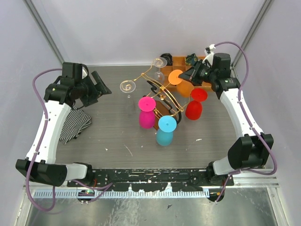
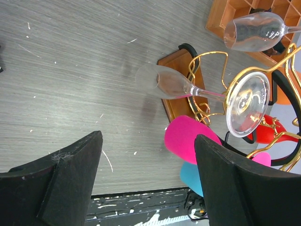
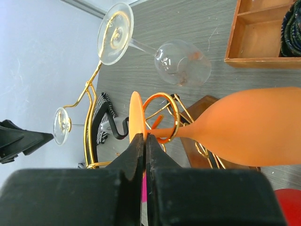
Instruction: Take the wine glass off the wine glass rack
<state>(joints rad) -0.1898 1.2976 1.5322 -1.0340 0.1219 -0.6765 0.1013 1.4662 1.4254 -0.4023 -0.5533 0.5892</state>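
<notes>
Hanging bowl-down from wine glass rack (image 1: 162, 89), mid-table: orange wine glass (image 3: 244, 127), foot caught in gold loop. Right gripper (image 3: 143, 137) fingers pressed together at foot's rim, likely to slide it out; actual pinch unclear. Left gripper (image 2: 148, 141) fingers spread, hovering above table (image 2: 70, 70).

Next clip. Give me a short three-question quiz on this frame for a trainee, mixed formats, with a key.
1. True or false: the left gripper has its fingers open and holds nothing.
2. Pick one: the right gripper has its fingers shut on the foot of A the pink one, B the orange wine glass, C the red one.
3. Short answer: how many clear wine glasses hang on the rack?

Key: 1 true; 2 B; 3 two.
</notes>
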